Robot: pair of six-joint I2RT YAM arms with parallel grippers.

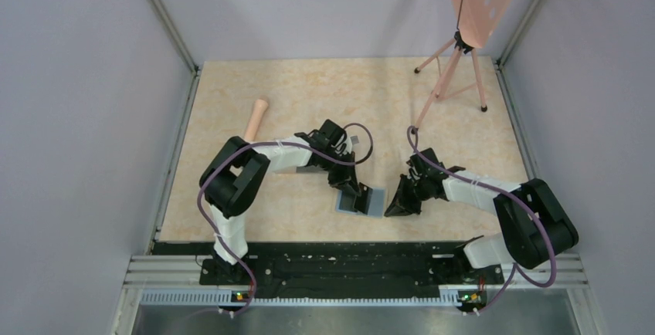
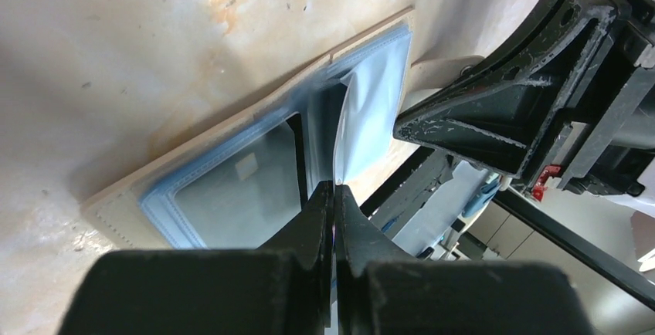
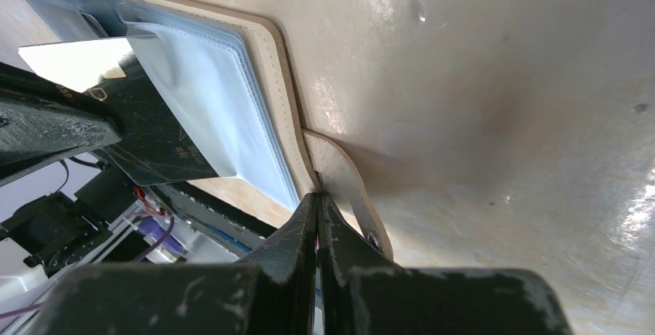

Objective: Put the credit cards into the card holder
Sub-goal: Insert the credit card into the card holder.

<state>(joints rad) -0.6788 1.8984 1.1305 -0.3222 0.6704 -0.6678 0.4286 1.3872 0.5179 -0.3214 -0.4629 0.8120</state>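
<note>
The card holder (image 1: 377, 202) lies open on the table, tan outside and grey-blue inside. It also shows in the left wrist view (image 2: 116, 210) and the right wrist view (image 3: 272, 65). My left gripper (image 1: 358, 194) (image 2: 334, 187) is shut on a black credit card (image 3: 154, 140), which is edge-on in its own view. The card's far end sits under a lifted grey-blue pocket flap (image 2: 375, 103). My right gripper (image 1: 390, 208) (image 3: 318, 196) is shut, its tips against the card holder's right edge beside the clasp tab (image 3: 347, 188). Another card is in the card holder's left pocket.
A pale wooden stick (image 1: 255, 118) lies at the back left. A pink tripod stand (image 1: 454, 69) with a perforated board stands at the back right. A flat grey thing (image 1: 287, 167) is partly hidden under my left arm. Walls close in the table on three sides.
</note>
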